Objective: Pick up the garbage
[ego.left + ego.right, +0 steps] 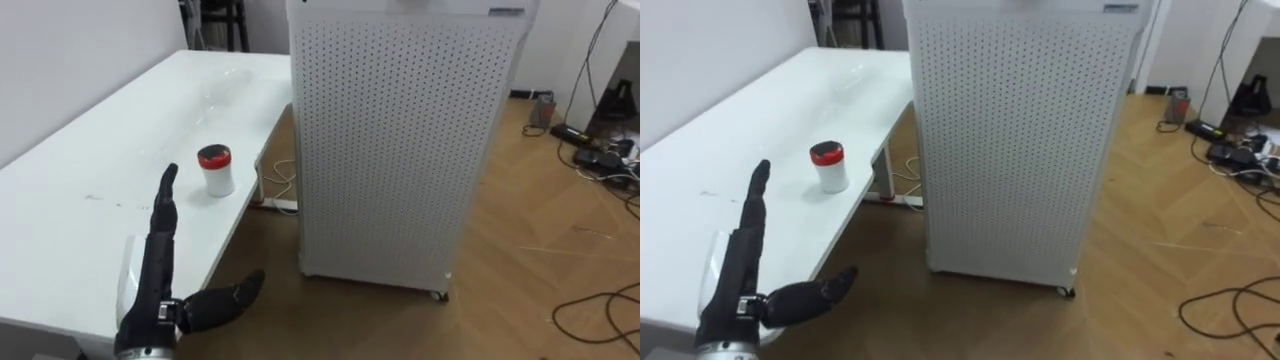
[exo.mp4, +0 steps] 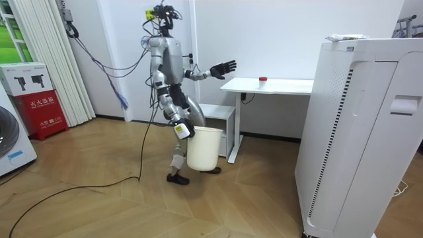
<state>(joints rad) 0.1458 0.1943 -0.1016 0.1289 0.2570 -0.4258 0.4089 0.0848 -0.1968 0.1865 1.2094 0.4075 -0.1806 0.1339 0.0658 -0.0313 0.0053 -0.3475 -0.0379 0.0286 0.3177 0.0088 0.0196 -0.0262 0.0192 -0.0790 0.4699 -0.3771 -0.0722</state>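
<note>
The left robot hand (image 1: 155, 268) hovers wide open over the white bench (image 1: 80, 200). The cup (image 1: 216, 170), white, red-lidded and upright, stands apart beyond its fingertips, slightly right, near the bench edge. The right robot hand (image 2: 182, 129) is at a bin (image 2: 203, 149), grip unclear.

The cup (image 1: 216, 172) is white with a red lid, the table (image 1: 80, 210) white, the left hand (image 1: 155, 275) black.

You see a white table (image 1: 70, 200) on the left, with a small red-lidded white jar (image 1: 215, 170) upright near its right edge. On the wooden floor (image 1: 540, 240) just beside it stands a tall white perforated cabinet (image 1: 400, 140), with loose cables (image 1: 598, 157) lying further right.
</note>
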